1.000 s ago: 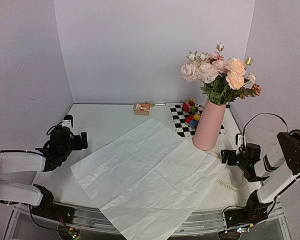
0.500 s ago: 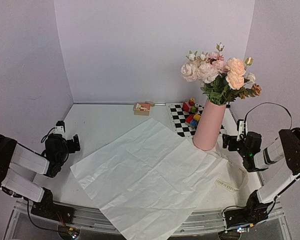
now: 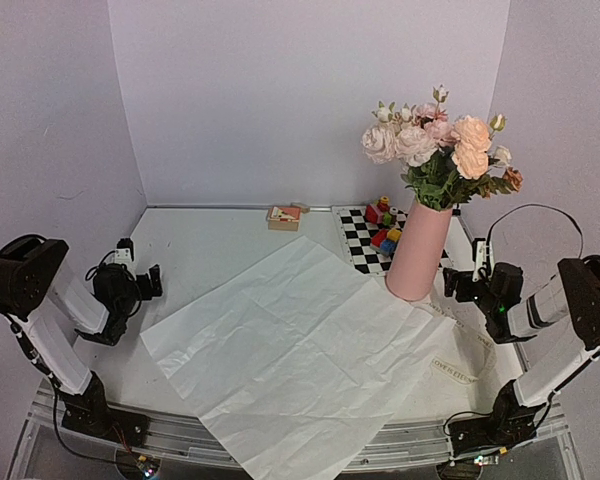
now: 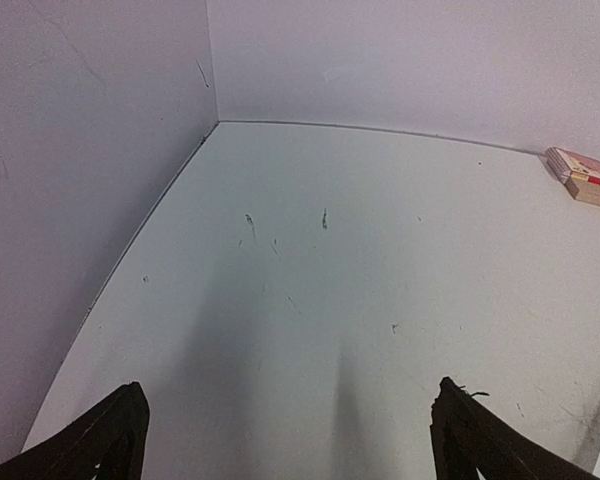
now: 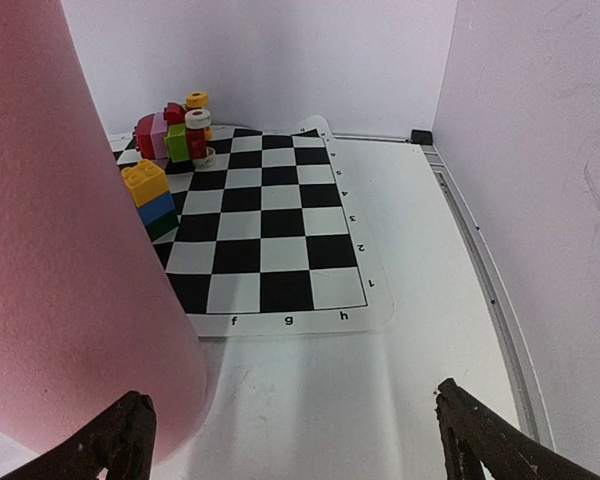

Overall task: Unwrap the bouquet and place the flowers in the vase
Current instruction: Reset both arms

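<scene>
1. While the white paper sheet [image 3: 300,350] is lying spread flat across the table [image 3: 210,240], it is wrapping nothing. It is looking light, limp and creased, so it is best pinched at a free corner.
2. Upright at the sheet's right edge, the vase [image 3: 418,250] is standing beside the chequered mat [image 5: 280,240]. It is looking smooth, rigid and top-heavy (a sideways knock is risking a topple).
3. Already in the vase, the flowers [image 3: 435,145] are spreading above its mouth. The blooms are looking soft and crushable, so any hold is belonging low on the stems.
4. Close beside the vase, the right gripper [image 5: 293,405] is hovering with jaws spread wide, holding nothing.
5. Over the table's left side, the left gripper [image 4: 288,400] is hanging, jaws equally wide and empty.
</scene>
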Motion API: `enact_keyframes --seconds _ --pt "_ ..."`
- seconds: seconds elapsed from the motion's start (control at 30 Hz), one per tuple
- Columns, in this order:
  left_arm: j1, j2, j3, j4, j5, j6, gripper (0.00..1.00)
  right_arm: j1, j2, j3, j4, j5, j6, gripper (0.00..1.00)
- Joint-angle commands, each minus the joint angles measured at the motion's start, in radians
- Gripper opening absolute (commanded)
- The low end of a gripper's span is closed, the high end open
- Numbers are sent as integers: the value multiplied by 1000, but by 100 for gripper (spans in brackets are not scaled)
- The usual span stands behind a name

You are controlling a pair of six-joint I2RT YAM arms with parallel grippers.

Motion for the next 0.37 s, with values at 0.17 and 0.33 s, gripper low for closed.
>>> enact_keyframes --seconds 0.17,0.33 --pt "8 -8 28 54 27 -5 100 6 1 30 105 -14 -12 98" --pt "26 0 48 31 71 -10 100 7 1 30 105 -14 -12 98"
